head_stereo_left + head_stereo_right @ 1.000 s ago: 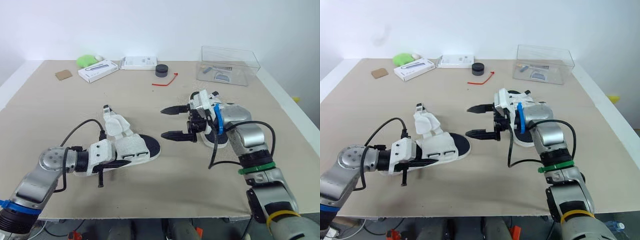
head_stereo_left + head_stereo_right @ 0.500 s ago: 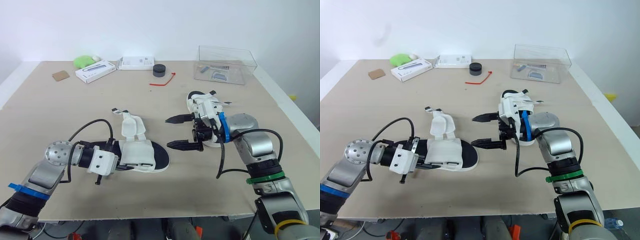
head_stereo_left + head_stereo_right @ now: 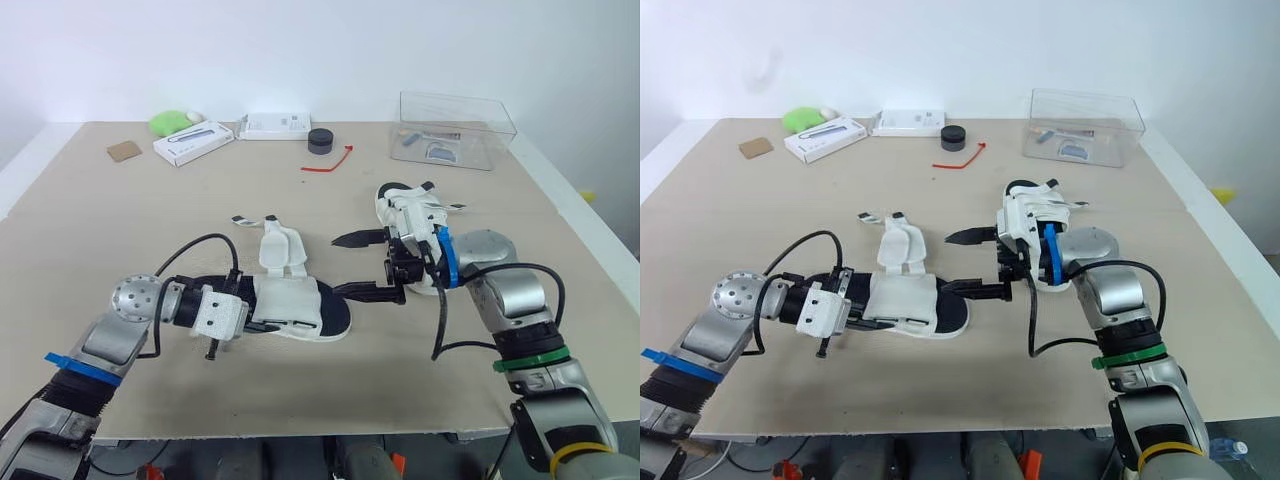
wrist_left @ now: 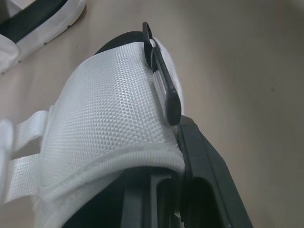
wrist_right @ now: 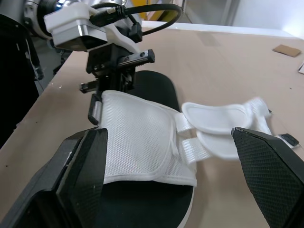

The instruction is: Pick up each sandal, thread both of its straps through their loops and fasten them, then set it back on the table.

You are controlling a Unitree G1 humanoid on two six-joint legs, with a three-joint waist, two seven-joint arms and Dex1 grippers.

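Head view: we find the sandal [image 3: 300, 300] lying crosswise just toward 7 o'clock of the centre of the table [image 3: 400, 380], on the surface or barely above it; we cannot tell which. The left gripper [image 3: 250, 323] is closed on the sandal's edge at about 8 o'clock. The right gripper [image 3: 345, 266] hovers at the sandal's 3 o'clock end, spread wide and empty, with the second sandal [image 3: 405, 203] beyond it at 1 o'clock. Both straps [image 3: 281, 247] lie unthreaded, flopped out toward 12 o'clock. Left wrist view: the white mesh upper [image 4: 104, 109] bulges softly, and the thin black loop [image 4: 161, 80] stands along its edge. We judge the hold narrow, so a tug on a strap could pivot the sandal or slip it free. Right wrist view: between the open fingers [image 5: 80, 171] we see the black footbed [image 5: 152, 88], the mesh and the limp webbing straps. These may fold or slide out of a pinch, and the lower finger could shove the sole instead.
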